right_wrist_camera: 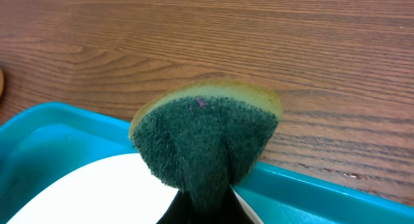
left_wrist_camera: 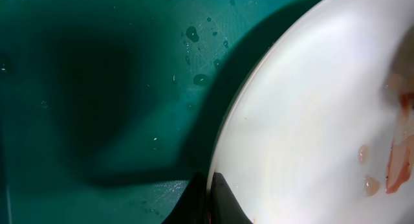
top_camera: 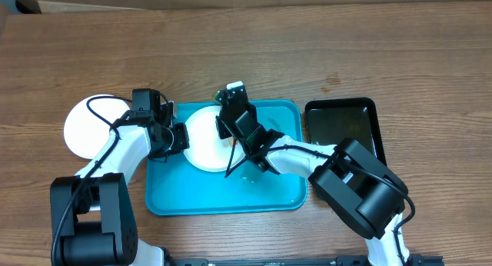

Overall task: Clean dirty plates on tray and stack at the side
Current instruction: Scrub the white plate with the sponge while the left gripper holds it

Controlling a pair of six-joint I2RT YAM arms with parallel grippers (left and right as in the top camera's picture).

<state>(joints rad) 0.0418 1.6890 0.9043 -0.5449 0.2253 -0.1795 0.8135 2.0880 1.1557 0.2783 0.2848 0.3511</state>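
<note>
1. We see the brown wooden bench point(top_camera: 307, 43) carrying the turquoise rectangular plastic tray point(top_camera: 231, 197) in the middle. A glossy black rectangular tray point(top_camera: 342, 116) lies just beside it on the right.
2. A second white round plate point(top_camera: 84, 131) lies on the bench to the left of the turquoise tray. The left arm crosses over its right part and hides it.
3. The white round plate point(top_camera: 201, 139) lies in the upper left part of the turquoise tray. The right arm passes over its right edge.
4. The turquoise tray has its long axis from left to right in the overhead view. The plate on it lies flat with its face up.
5. The left claw point(top_camera: 181, 137) is at the left edge of this plate. In the left wrist view it point(left_wrist_camera: 210, 201) is narrow and appears closed on the plate's rim point(left_wrist_camera: 310, 120).
6. Reddish-brown smears point(left_wrist_camera: 396, 169) are on the plate's face, and water drops point(left_wrist_camera: 193, 33) are on the tray floor point(left_wrist_camera: 97, 88) beside it.
7. The right claw point(top_camera: 231, 98) pinches the green and yellow sponge point(top_camera: 234, 88) above the far rim of the tray.
8. In the right wrist view the sponge point(right_wrist_camera: 207, 133) is bent around the claw point(right_wrist_camera: 207, 211), with the dark green rough side toward the camera and the yellow layer behind. The tray rim point(right_wrist_camera: 310, 182) and the plate point(right_wrist_camera: 84, 191) are below it.
</note>
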